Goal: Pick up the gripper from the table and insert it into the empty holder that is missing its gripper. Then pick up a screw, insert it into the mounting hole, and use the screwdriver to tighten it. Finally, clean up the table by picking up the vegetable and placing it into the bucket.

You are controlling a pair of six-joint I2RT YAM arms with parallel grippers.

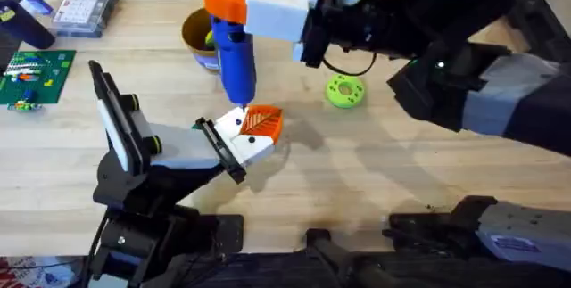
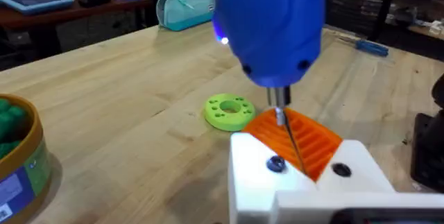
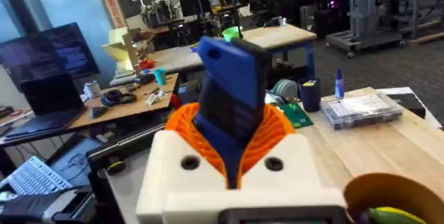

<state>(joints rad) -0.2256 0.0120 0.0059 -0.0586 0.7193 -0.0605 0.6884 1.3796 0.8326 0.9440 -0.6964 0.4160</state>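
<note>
The right gripper (image 3: 232,148) pinches the screwdriver (image 1: 235,52) between its orange pads, tip down on the gripper (image 1: 261,122) seated in the holder (image 1: 244,145). The left gripper's fingers are not spread. Beyond the tip lies the vegetable (image 1: 344,91) (no legible writing); the bucket (image 1: 198,38) stands behind the screwdriver.

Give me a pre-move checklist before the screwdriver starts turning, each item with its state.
1. Screwdriver held in right gripper: ok, orange fingers clamp the blue body.
2. Tip over the holder: ok, the metal tip comes down at the white mount.
3. Tip seated in the screw head: cannot tell.
4. Gripper in the holder: ok, orange part sits in the mount.
5. Vegetable away from the work: ok, on the table.
6. Bucket upright: ok.
</note>
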